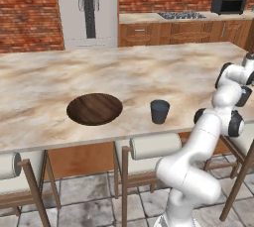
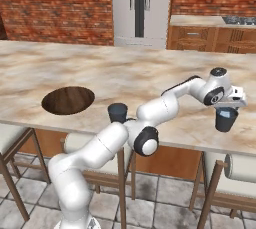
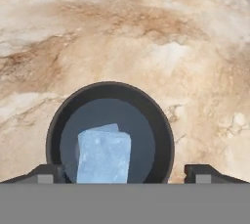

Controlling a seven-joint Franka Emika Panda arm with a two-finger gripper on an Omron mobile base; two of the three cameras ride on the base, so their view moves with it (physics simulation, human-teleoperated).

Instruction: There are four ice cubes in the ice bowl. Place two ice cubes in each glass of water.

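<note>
Directly below the gripper (image 3: 125,171), jaws spread wide and empty, an ice cube (image 3: 103,155) sits in the glass (image 3: 110,132). Risk: a fingertip at 9 o'clock may clip the rim on retraction, tipping it.

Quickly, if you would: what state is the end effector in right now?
End effector: open, holding nothing, above a glass of water with an ice cube inside.

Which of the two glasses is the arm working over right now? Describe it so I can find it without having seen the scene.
Start at the long marble counter, then go to its near edge on the right. The glass stands directly beneath the open tool, far from the wooden bowl. Unlike the other glass, next to the bowl, it shows a pale blue ice cube inside.
</note>
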